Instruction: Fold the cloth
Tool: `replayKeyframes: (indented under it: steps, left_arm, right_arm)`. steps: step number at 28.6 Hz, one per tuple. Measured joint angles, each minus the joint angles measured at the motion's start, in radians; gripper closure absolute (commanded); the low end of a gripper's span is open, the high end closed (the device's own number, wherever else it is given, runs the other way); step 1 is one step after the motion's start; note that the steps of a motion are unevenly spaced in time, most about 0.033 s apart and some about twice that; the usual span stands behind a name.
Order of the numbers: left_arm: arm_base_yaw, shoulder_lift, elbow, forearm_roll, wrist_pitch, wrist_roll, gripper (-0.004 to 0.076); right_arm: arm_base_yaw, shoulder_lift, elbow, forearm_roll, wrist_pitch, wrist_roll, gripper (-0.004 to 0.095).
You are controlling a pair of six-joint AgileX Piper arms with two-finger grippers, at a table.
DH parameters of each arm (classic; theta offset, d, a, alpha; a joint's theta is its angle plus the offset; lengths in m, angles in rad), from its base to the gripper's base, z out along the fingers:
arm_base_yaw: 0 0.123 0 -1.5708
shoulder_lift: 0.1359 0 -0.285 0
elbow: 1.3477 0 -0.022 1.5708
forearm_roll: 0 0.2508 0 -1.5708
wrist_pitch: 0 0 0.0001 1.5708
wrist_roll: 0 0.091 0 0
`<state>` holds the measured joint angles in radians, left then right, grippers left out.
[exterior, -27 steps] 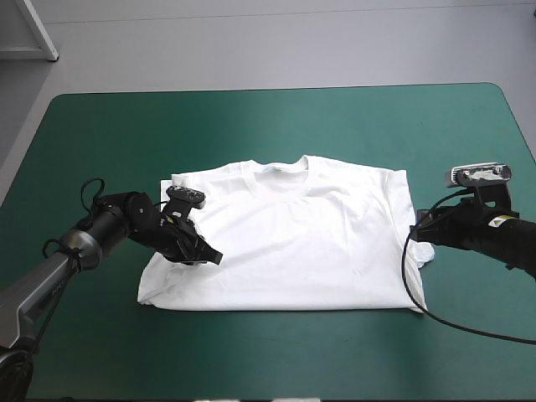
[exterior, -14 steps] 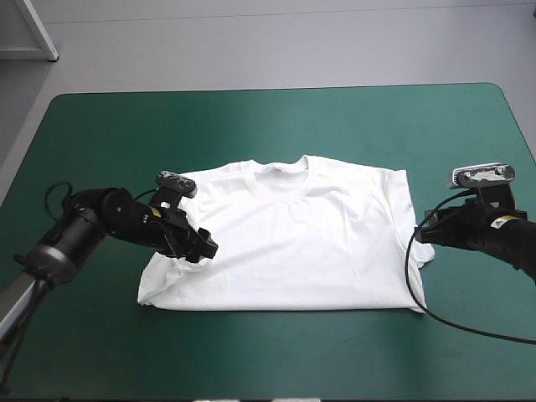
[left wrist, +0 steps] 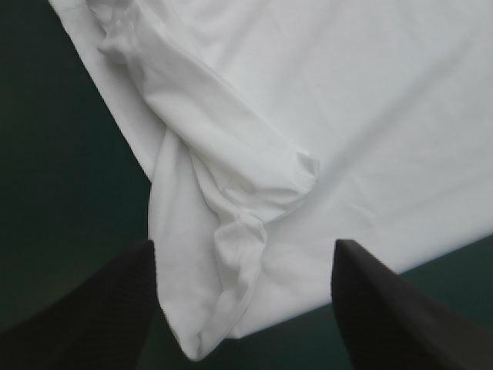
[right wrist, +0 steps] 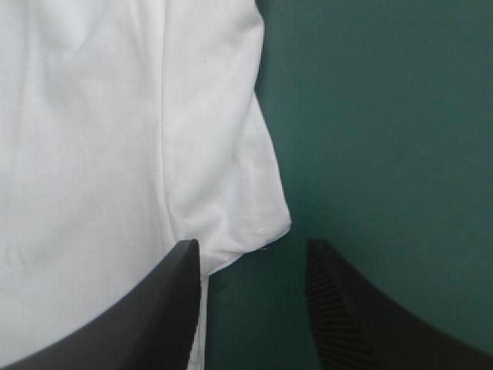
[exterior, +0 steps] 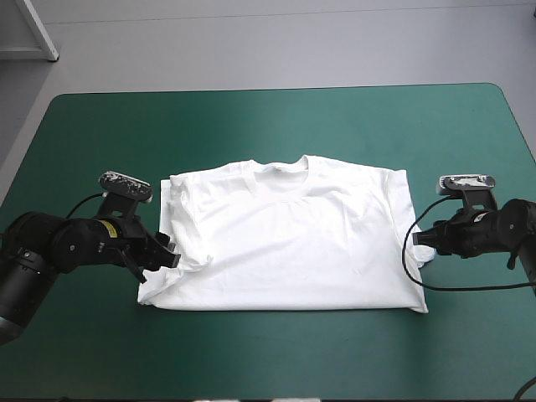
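**Asker:** Where is the T-shirt (exterior: pixel 289 239), and which way does it point?

**Me:** It lies flat on the teal-green cover (exterior: pixel 276 117), about the middle of the table. The collar (exterior: pixel 285 166) points to the far edge and the hem to the near edge, so its collar-to-hem line runs far to near. From above, though, the outline is broader from side to side than from collar to hem.

**Asker:** How do the sleeves lie?

**Me:** The left sleeve (left wrist: pixel 254 154) is turned in over the body, and a rumpled fold runs on from it to a corner of the shirt. The right sleeve (right wrist: pixel 258 220) shows as a small white corner poking out past the shirt's side edge onto the cover.

**Asker:** And your grippers?

**Me:** My left gripper (exterior: pixel 165 258) is raised above the table at the shirt's left edge with its black fingers spread wide. That rumpled corner lies between them, and they hold nothing. My right gripper (exterior: pixel 421 239) is at the right edge with its fingers also apart, the gap narrower. The sleeve's corner lies just ahead of them, nearer one finger, with bare cover ahead of the other — nothing is gripped there either.
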<state>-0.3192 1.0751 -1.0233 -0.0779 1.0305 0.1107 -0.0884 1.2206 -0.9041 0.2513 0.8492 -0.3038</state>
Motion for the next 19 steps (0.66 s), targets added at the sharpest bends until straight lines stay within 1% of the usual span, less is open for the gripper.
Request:
replayKeyframes:
  steps: [2, 5, 10, 15, 19]
  left_arm:
    - [0.000, -0.001, 0.033, 0.005, 0.004, -0.005, 0.0255]
    - [0.000, -0.013, 0.108, 0.006, -0.001, -0.030, 0.0255]
    - [0.000, -0.048, 0.244, 0.006, -0.054, -0.098, 0.0255]
    - [0.000, -0.057, 0.275, 0.005, -0.086, -0.127, 0.0255]
    - [0.000, -0.066, 0.276, 0.002, -0.113, -0.132, 0.0255]
  right_arm:
    - [0.000, 0.008, 0.000, 0.020, 0.010, -0.010, 0.0539]
    - [0.000, -0.023, 0.000, 0.027, 0.016, -0.020, 0.0544]
    - [0.000, -0.088, 0.000, 0.025, 0.002, -0.026, 0.0544]
    - [0.000, -0.081, 0.000, 0.020, -0.005, -0.026, 0.0542]
    - [0.000, -0.018, 0.000, 0.004, -0.036, -0.026, 0.0542]
